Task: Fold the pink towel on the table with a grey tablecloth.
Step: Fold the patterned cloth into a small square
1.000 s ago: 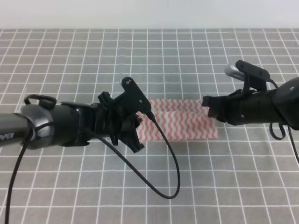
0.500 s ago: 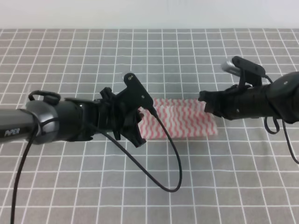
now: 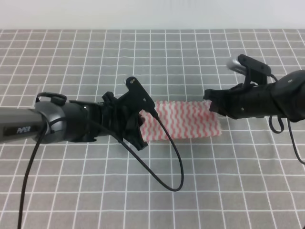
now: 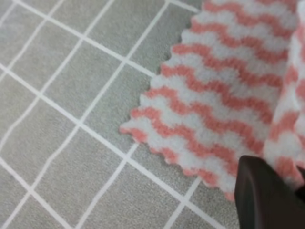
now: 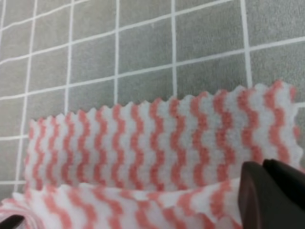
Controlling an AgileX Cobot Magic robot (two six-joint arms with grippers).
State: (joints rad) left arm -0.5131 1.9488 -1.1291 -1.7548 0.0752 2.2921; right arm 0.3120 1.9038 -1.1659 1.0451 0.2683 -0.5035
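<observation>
The pink towel (image 3: 188, 120) lies as a band on the table with a grey tablecloth (image 3: 190, 57), between both arms. My left gripper (image 3: 141, 125) sits at the towel's left end, shut on a lifted layer of it. In the left wrist view a dark fingertip (image 4: 267, 195) pinches a raised fold of the pink towel (image 4: 228, 95) above the flat lower layer. My right gripper (image 3: 208, 106) is at the towel's far right corner, shut on the cloth. The right wrist view shows a fingertip (image 5: 271, 191) holding an upper layer over the flat pink towel (image 5: 167, 138).
A black cable (image 3: 178, 176) loops from the left arm down over the near tablecloth. A white wall (image 3: 152, 14) bounds the table's far edge. Both arms lie low across the table's left and right sides.
Both grippers have moved toward the far side, carrying the towel's near layer with them. The two offset strips now overlap into one band.
</observation>
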